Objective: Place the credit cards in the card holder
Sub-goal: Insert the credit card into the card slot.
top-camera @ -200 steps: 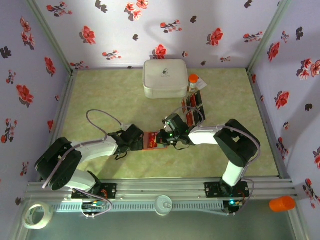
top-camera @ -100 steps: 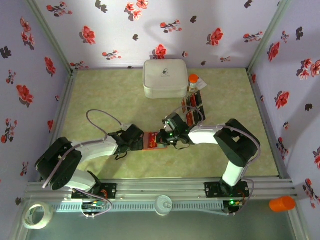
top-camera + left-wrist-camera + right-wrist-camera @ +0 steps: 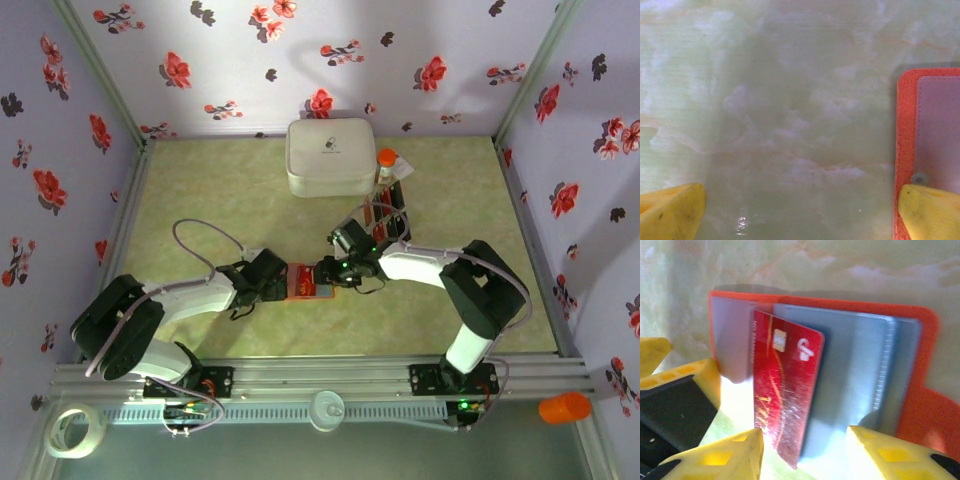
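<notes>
Yellow fingers (image 3: 737, 455) of the right gripper (image 3: 805, 440) stand parted either side of a red card (image 3: 785, 400), its long axis front-back, chip end toward the back, on the open card holder's (image 3: 925, 390) blue-grey inside, mid-table; left gripper (image 3: 800, 210) gapes wide, one finger over the holder's edge

Tabletop (image 3: 220, 190): pale green, marbled with cream and faint orange veins. Walls (image 3: 200, 60): lilac, printed with red and dark flowers. Wallet (image 3: 922, 410): bright orange outside, blue-grey pockets inside. Card (image 3: 785, 390) in wallet: glossy red, gold swirl lettering, gold chip, white logo. Cards (image 3: 390, 207) beyond wallet: red and black. Case (image 3: 330, 157) farther beyond wallet: white, small dark logo. Left fingers (image 3: 670, 212), right fingers (image 3: 730, 455): yellow. Arms (image 3: 190, 295): white with black joints.
</notes>
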